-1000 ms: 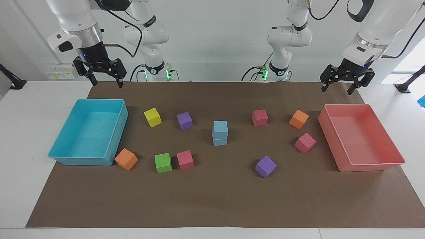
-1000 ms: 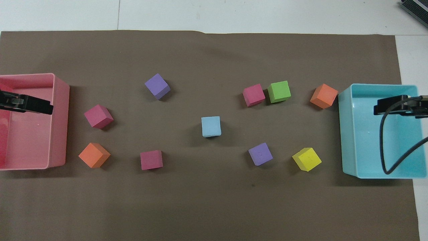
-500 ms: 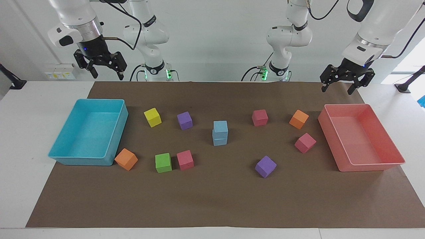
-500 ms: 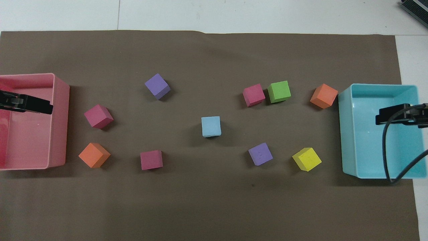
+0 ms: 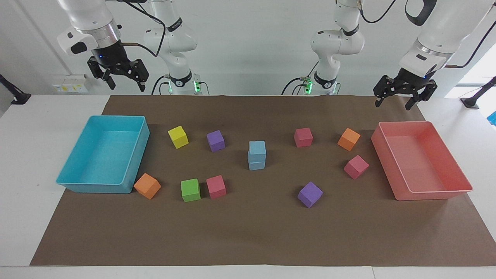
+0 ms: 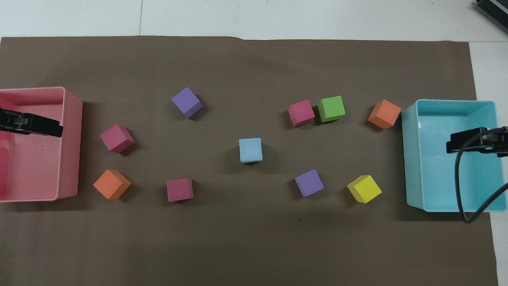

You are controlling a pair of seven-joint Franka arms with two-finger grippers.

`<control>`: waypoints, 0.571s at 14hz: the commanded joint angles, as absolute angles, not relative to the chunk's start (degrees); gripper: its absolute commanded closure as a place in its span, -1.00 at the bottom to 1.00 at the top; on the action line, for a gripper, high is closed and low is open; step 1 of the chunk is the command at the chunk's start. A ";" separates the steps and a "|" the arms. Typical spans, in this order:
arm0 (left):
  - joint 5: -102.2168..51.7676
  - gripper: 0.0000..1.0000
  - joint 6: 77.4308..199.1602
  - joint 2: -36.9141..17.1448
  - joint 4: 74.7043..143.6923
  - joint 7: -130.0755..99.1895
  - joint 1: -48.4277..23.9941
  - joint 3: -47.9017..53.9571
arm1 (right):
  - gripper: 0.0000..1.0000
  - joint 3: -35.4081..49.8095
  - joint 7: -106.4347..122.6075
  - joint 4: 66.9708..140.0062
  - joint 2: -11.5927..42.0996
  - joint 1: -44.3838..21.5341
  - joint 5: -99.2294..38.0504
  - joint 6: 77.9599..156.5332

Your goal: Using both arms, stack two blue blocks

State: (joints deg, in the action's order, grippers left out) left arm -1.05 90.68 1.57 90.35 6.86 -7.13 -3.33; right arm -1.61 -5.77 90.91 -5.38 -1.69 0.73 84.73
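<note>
Two blue blocks (image 5: pixel 257 155) stand stacked at table centre, midway between the raised left gripper (image 5: pixel 398 100) and right gripper (image 5: pixel 124 82), both spread wide, empty

Facing view high, overhead steep; both share mat (image 5: pixel 248 232).

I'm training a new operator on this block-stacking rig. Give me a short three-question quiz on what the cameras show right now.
1. True or false: one blue block sits on the other blue block.
2. How many purple cubes lie on the mat?
3. Which tray is the right hand over: A) turquoise tray, B) pink tray?

Key: 1 true. 2 two. 3 A; the left hand is over the pink one.
</note>
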 commanded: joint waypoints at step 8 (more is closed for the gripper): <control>-1.32 -1.00 89.82 3.08 91.76 7.03 -6.50 -3.16 | -1.00 -1.23 -7.38 91.23 -5.62 0.26 -2.20 84.11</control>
